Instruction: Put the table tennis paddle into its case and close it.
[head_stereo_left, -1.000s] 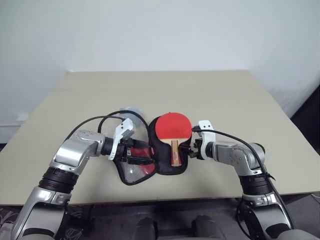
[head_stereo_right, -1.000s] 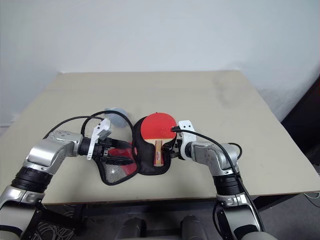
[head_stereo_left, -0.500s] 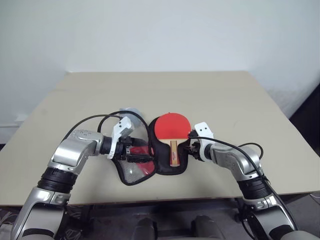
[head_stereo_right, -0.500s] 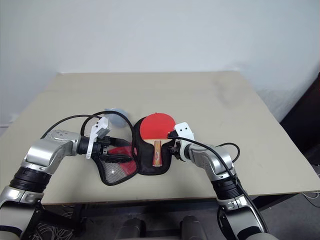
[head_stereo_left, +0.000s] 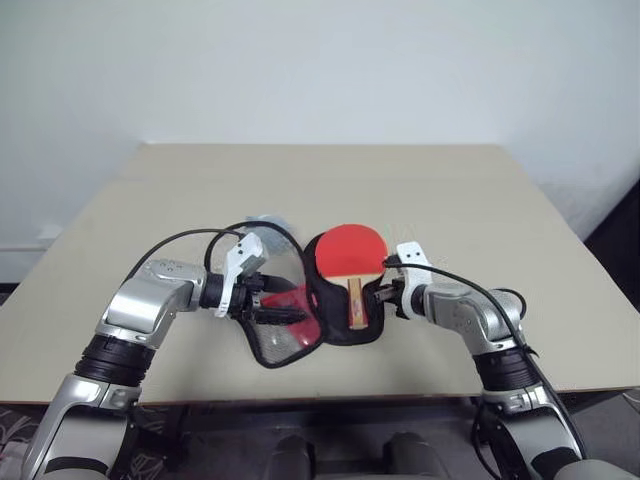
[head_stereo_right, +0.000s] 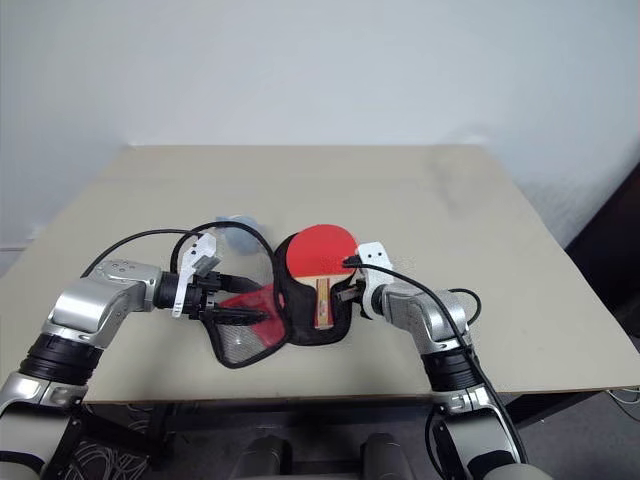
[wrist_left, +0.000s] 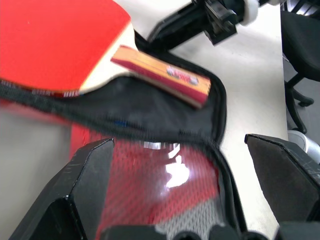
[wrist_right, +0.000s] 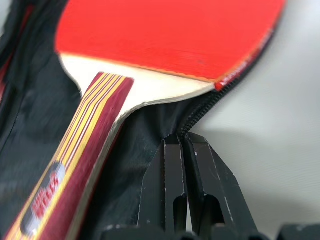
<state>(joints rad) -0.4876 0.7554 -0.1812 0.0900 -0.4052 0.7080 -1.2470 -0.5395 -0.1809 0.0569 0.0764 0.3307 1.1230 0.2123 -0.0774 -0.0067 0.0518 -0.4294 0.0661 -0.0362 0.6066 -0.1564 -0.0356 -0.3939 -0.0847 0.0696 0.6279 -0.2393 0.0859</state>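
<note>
While the left pincer (head_stereo_left: 283, 312) stands with fingers wide apart over the red mesh flap, the right pincer (wrist_right: 184, 150) is pinched together on the zip edge of the case (head_stereo_left: 335, 320), low at frame centre. Farther up, the table tennis paddle (head_stereo_left: 350, 255) lies on the open case's black half, on the bench (head_stereo_left: 420, 190).

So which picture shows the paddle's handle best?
The right wrist view: the table tennis paddle's striped wooden handle stretches large across it, lying on the open case. The left wrist view shows the handle smaller, from its end. The head views show it tiny, from above.
</note>
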